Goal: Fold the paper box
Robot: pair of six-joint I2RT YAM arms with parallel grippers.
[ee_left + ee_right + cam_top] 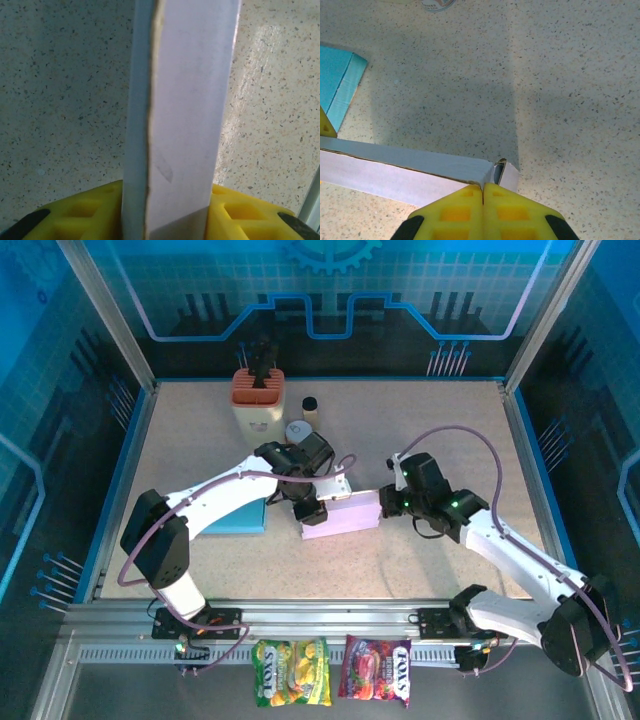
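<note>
The paper box (pixel 342 516) lies mid-way across the surface (pixel 430 430), running 9 to 3 o'clock. The left hand (pixel 308 506) opens around its 9 o'clock panel. The right hand (pixel 483 190), clenched, meets the 3 o'clock end, probably to tuck a flap.

we see a speckled table (pixel 430 430) with blue panels (pixel 60 360) around it. at its far side stands a cream holder (pixel 258 418) with an orange top and dark tools upright in it. just right of it stands a small dark-capped bottle (pixel 309 406). a pale round thing (pixel 297 431), which we cannot name, lies by the holder's base. a flat teal pad (pixel 238 521) lies on the table's left half. at the near rail two snack packets lie side by side, a green-yellow packet (pixel 292 672) and a purple-red packet (pixel 377 670).
</note>
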